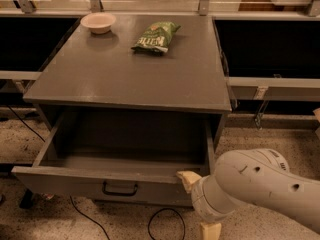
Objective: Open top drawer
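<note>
The top drawer (70, 184) of the grey cabinet stands pulled far out, showing its deep plain grey inside (132, 136). Its small black bar handle (120, 188) sits at the centre of the flat front. My gripper (199, 205) is at the right end of the drawer front, below the white arm (260, 186). One cream finger (187, 179) rests at the top edge of the front; the other finger (210, 231) hangs lower, well apart from it. Nothing is held between them. The lower drawers are hidden behind the open one.
On the cabinet top (125, 79) are a white bowl (98, 22) at the back left and a green chip bag (156, 36) at the back middle. A black cable (165, 221) lies on the speckled floor. Dark shelving with grey rails (272, 86) flanks both sides.
</note>
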Robot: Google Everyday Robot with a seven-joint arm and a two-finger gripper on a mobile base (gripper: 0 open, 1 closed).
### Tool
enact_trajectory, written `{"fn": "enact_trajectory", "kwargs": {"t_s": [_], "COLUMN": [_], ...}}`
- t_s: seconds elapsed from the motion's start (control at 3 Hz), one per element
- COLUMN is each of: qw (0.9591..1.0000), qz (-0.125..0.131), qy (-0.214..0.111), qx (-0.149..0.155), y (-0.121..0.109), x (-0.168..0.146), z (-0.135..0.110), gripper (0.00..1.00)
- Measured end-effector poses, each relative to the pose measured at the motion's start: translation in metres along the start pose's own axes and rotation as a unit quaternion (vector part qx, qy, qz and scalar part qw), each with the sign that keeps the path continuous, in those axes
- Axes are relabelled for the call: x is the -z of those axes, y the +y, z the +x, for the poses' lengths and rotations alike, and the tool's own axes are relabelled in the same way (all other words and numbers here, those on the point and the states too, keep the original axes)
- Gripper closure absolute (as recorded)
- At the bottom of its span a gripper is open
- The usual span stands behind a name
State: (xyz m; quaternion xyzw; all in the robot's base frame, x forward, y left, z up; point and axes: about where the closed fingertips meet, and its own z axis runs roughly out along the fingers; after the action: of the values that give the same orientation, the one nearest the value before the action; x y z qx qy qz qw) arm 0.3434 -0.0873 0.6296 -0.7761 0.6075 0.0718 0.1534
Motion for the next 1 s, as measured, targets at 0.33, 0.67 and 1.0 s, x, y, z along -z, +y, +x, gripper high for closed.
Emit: {"fn": "enact_trajectory", "kwargs": {"t_s": [0.33, 0.67, 1.0], "qw": [1.0000, 0.9999, 0.9998], "qz": [-0.002, -0.002, -0.007], "qy": [0.009, 0.010, 0.013], "qx": [0.000, 0.001, -0.010], "y": [0.009, 0.010, 0.020], "x": [0.001, 0.002, 0.006], "z": [0.008, 0.007, 0.015], "gripper": [0.00, 0.00, 0.00]}}
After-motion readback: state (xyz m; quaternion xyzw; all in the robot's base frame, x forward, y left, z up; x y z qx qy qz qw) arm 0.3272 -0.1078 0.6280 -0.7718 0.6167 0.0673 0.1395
